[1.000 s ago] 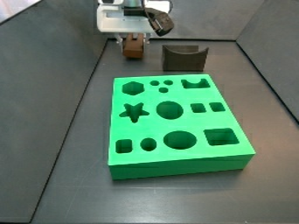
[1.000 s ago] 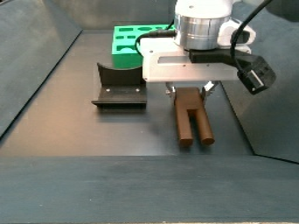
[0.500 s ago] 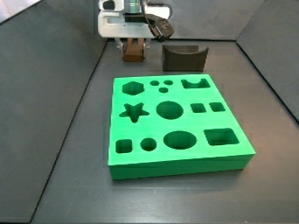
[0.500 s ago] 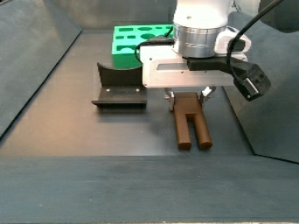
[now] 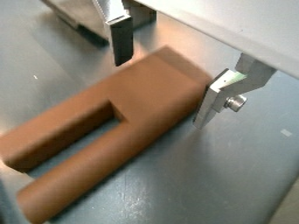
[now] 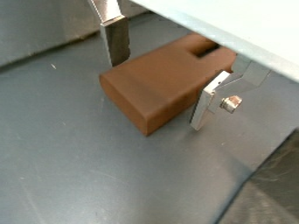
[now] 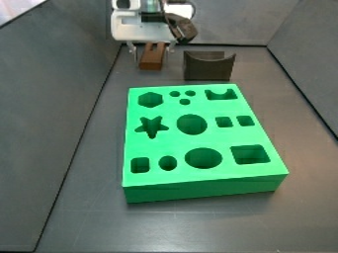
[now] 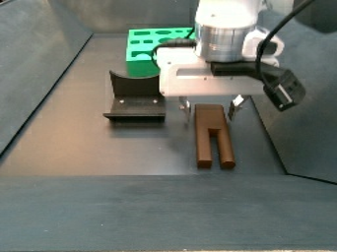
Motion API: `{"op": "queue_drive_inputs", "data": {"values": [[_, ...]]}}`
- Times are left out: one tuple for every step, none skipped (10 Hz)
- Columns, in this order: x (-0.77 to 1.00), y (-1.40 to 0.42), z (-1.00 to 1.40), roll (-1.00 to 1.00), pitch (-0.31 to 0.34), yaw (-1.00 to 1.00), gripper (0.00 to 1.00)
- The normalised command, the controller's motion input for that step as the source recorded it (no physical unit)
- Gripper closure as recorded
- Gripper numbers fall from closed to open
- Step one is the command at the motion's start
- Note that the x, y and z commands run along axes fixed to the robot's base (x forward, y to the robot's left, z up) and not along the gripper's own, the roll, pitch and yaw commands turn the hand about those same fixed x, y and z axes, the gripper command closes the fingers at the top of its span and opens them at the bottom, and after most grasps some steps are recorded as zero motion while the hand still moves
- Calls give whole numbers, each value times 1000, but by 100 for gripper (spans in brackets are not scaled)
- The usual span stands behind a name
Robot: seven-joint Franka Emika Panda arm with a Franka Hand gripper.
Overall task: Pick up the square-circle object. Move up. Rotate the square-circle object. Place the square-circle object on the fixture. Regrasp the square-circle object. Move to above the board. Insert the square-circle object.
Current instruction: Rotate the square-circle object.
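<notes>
Straddling the solid end of the square-circle object (image 5: pixel 111 131), which lies flat on the floor right of the fixture (image 8: pixel 133 96), the gripper (image 5: pixel 176 79) has its fingers (image 5: pixel 121 39) parted and gripping nothing, so uneven closing could skew the piece.

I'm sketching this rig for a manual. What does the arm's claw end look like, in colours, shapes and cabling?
The claw, low over the brown block, has a flat white rectangular body under a round white-and-grey wrist. A black camera box sits on one side, with dark cable looping above. In a wrist view its fingers are flat silver plates, one carrying a small screw.
</notes>
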Motion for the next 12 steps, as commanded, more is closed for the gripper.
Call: {"op": "queue_drive_inputs", "data": {"values": [[-18, 3, 1000, 15, 41, -7, 0], [-17, 3, 1000, 28, 69, -13, 0], [-16, 4, 1000, 53, 93, -13, 0], [-17, 5, 1000, 74, 101, -10, 0], [-21, 2, 1000, 100, 105, 0, 0], [-27, -2, 995, 114, 104, 8, 0], [-27, -2, 871, 127, 103, 12, 0], [-27, -3, 747, 135, 104, 13, 0], [0, 0, 0, 0, 0, 1000, 0], [0, 3, -84, -1, 0, 1000, 0], [-3, 2, -252, 1, 1, 1000, 0], [41, 5, -213, 1, -1, 1000, 0]]}}
